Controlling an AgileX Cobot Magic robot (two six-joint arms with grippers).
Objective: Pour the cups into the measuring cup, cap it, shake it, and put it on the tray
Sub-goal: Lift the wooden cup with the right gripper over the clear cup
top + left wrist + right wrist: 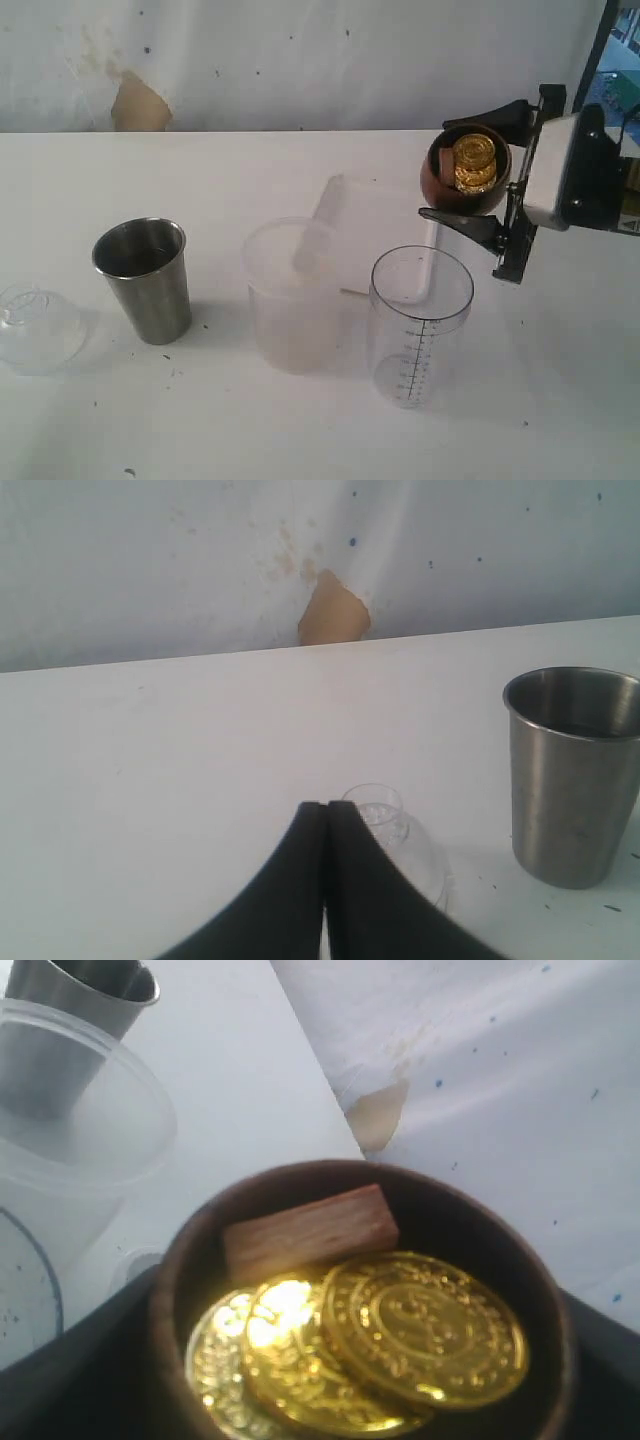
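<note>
My right gripper (462, 170) is shut on the brown wooden cup (440, 175) and holds it in the air, tipped on its side, above and just behind the measuring cup (420, 325). Inside the wooden cup (165, 1300) lie gold coins (420, 1325) and a small wooden block (310, 1230). The clear measuring cup stands upright and looks empty. To its left stand the frosted cup (290, 295) and the steel tumbler (143, 280). The white tray (385, 235) lies behind them. My left gripper (325, 805) is shut on nothing, high over the table near the tumbler (575, 780).
A clear domed lid (38, 325) lies at the table's far left, just beyond my left fingertips (400, 830). A white wall with a torn brown patch (138, 105) backs the table. The right arm's white wrist housing (565, 170) hangs over the right side.
</note>
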